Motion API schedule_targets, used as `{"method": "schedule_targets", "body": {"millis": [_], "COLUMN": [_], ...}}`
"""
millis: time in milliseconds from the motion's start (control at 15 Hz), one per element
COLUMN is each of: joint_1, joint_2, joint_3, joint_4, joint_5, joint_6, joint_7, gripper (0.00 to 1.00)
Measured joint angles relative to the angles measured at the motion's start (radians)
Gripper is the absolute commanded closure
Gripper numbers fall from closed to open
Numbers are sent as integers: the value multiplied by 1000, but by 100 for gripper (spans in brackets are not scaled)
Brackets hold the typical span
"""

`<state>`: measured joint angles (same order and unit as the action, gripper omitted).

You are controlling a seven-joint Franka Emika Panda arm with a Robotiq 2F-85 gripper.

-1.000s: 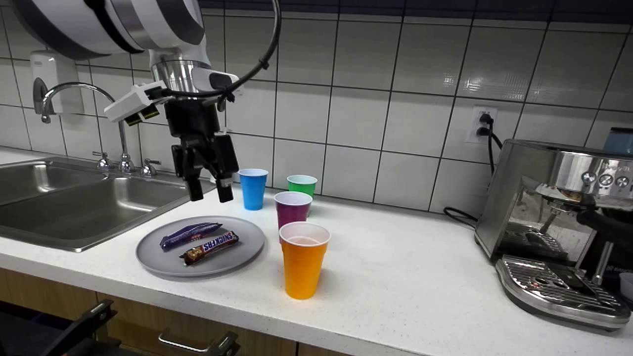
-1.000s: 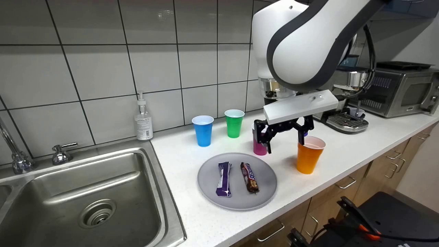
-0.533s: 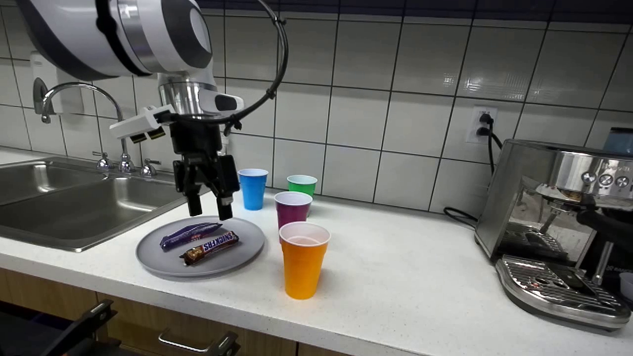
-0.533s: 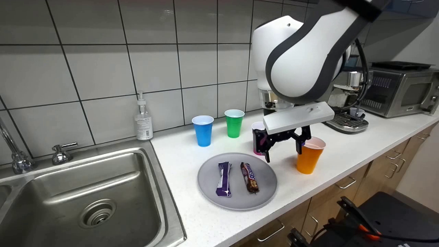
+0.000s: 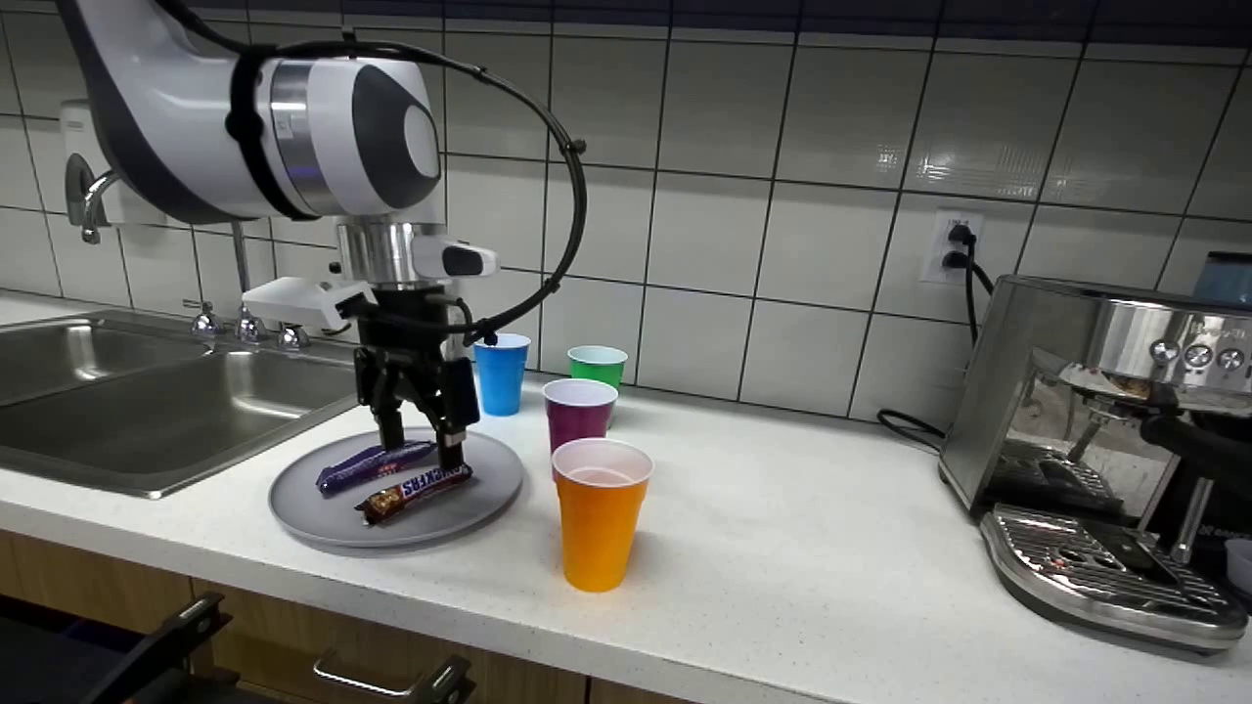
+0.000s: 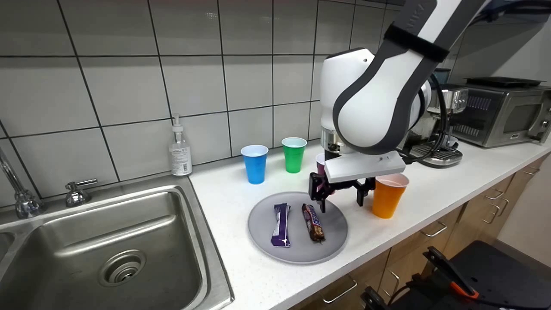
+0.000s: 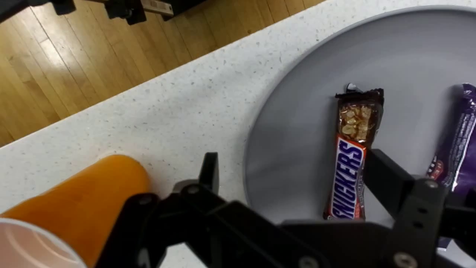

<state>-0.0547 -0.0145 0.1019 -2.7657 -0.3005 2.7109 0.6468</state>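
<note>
While the Snickers bar (image 6: 313,222) lies on the grey plate (image 6: 297,255), toward 3 o'clock of its centre in an exterior view, the arm (image 6: 370,116) reaches in from 1 o'clock there, bends, and ends near vertical, pointing to 6 o'clock. Gripper (image 6: 341,206): jaws stand wide apart, bar ungripped. In the wrist view one fingertip (image 7: 385,176) overlaps the bar's 3 o'clock edge by line of sight; touching or apart, cannot tell. The opposite fingertip shows over the counter (image 7: 186,111), outside the plate's rim. Materials: bar wrapper brown, glossy, frayed crimp at its 12 o'clock end. Plate round, matte, shallow. Purple-wrapped bar (image 6: 281,225), oblong, shiny, at the plate's 9 o'clock in an exterior view. Counter white, finely speckled. Orange cup (image 6: 387,200), smooth, tapered, pale inside, near the plate at 2 o'clock; green cup (image 6: 294,157) at 12, blue cup (image 6: 255,165) at 11, same tapered shape.
</note>
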Motion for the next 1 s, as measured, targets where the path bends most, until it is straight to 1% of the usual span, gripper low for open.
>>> {"method": "schedule_targets", "body": {"millis": [267, 600, 1000], "joint_1": [39, 87, 90], "joint_2": [52, 100, 167], "joint_3": [-11, -47, -60], "joint_4": [5, 17, 54], "joint_5": [2, -2, -15], "joint_6": [69, 114, 148], "joint_7": [1, 4, 18], "gripper": [0, 0, 0]}}
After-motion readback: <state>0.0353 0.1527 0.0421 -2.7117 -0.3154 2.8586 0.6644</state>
